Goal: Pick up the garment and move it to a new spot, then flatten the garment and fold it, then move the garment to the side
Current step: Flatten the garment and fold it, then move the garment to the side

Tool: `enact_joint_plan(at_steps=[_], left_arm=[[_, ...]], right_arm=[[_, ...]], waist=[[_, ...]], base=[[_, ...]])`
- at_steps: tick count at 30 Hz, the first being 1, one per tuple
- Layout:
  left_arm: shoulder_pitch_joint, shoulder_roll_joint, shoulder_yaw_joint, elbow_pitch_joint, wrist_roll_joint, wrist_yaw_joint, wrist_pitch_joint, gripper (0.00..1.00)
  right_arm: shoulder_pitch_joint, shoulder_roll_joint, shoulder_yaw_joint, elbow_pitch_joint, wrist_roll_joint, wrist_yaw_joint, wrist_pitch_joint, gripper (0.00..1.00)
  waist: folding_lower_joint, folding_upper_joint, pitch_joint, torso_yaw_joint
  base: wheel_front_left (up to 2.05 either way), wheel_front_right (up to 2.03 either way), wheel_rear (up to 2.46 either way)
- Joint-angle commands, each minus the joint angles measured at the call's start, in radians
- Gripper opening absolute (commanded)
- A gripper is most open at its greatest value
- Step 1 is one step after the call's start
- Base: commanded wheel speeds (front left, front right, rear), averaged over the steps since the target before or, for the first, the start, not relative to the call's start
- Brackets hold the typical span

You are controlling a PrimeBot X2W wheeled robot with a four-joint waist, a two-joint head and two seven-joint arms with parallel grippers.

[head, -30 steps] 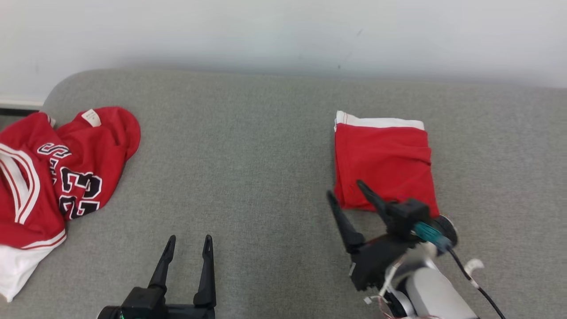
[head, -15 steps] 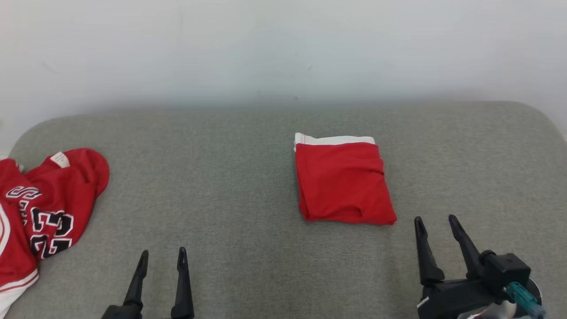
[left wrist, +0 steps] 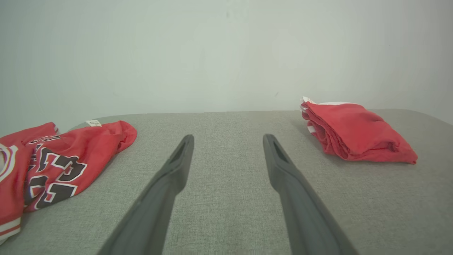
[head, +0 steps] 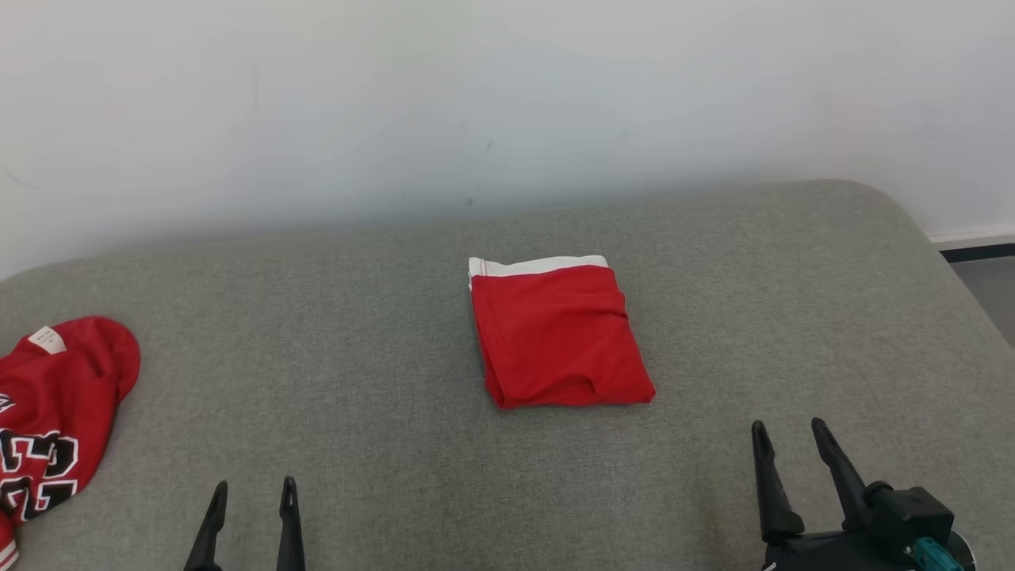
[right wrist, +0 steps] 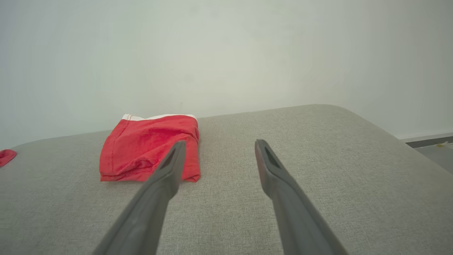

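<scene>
Grey cushion stretches beneath us. Nearest, we see our left gripper and right gripper, each with its fingers spread apart and nothing between them, over bare fabric. Farther out, the folded red garment lies flat near the middle, well apart from both grippers, with its white band toward the back. At far left a red jersey lies rumpled, its number seemingly 23. Behind stands the white wall.

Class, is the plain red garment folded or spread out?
Folded: the garment lies as a compact rectangle, stacked layers showing at its edge.
</scene>
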Motion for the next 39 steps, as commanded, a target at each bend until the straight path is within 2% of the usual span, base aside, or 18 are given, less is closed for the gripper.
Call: enact_joint_plan(at_steps=[1, 13, 34, 37, 39], left_arm=[[0.014, 0.005, 0.004, 0.002, 0.006, 0.000, -0.003, 1.00], [0.032, -0.003, 0.050, 0.031, 0.024, -0.018, -0.003, 1.00], [0.027, -0.009, 0.058, 0.029, 0.051, -0.034, -0.003, 1.00], [0.020, -0.009, 0.055, 0.026, 0.051, -0.034, -0.003, 1.00], [0.014, -0.010, 0.052, 0.022, 0.051, -0.033, -0.003, 1.00]], right_arm=[[0.006, -0.003, 0.002, 0.001, 0.005, 0.001, -0.011, 1.00], [-0.003, -0.017, 0.029, 0.059, 0.024, 0.001, -0.032, 1.00], [-0.014, 0.000, 0.029, 0.056, 0.007, 0.001, -0.023, 1.00], [-0.024, -0.005, 0.031, 0.043, 0.032, 0.001, 0.003, 1.00], [-0.039, -0.011, 0.030, 0.036, 0.074, 0.001, 0.068, 1.00]], waist=[[0.0001, 0.0000, -0.007, -0.009], [0.0001, 0.0000, -0.012, -0.016], [0.0001, 0.0000, 0.007, 0.001], [0.0001, 0.0000, 0.014, 0.010], [0.0001, 0.0000, 0.020, 0.016]], base=[[0.00, 0.00, 0.00], [0.00, 0.00, 0.00], [0.00, 0.00, 0.00], [0.00, 0.00, 0.00], [0.00, 0.00, 0.00]])
